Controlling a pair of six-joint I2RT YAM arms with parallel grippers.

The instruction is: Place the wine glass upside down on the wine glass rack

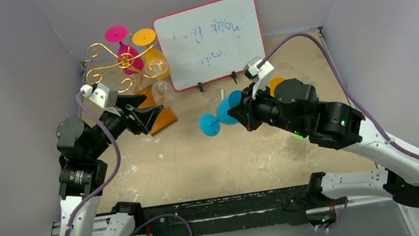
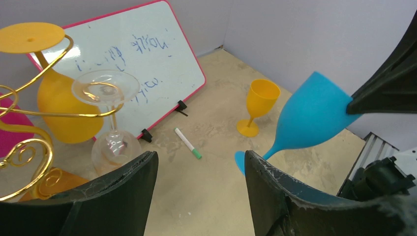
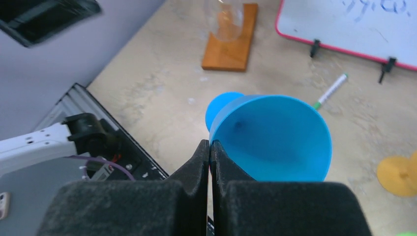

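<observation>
A blue wine glass (image 1: 226,112) hangs on its side above the table, its foot (image 1: 210,124) pointing left. My right gripper (image 1: 236,113) is shut on the rim of its bowl (image 3: 270,137), and in the right wrist view the right gripper (image 3: 210,145) pinches that rim between touching fingertips. The wine glass rack (image 1: 123,59), gold wire on a brown wooden base (image 1: 162,121), stands at the back left with pink, orange and clear glasses hanging upside down. My left gripper (image 1: 147,116) is open just in front of the rack, empty, facing the blue glass (image 2: 310,118).
A pink-framed whiteboard (image 1: 211,39) leans at the back. A white marker with a green cap (image 2: 188,143) lies in front of it. An orange glass (image 2: 258,105) stands upright on the table behind my right arm. Grey walls close in on both sides.
</observation>
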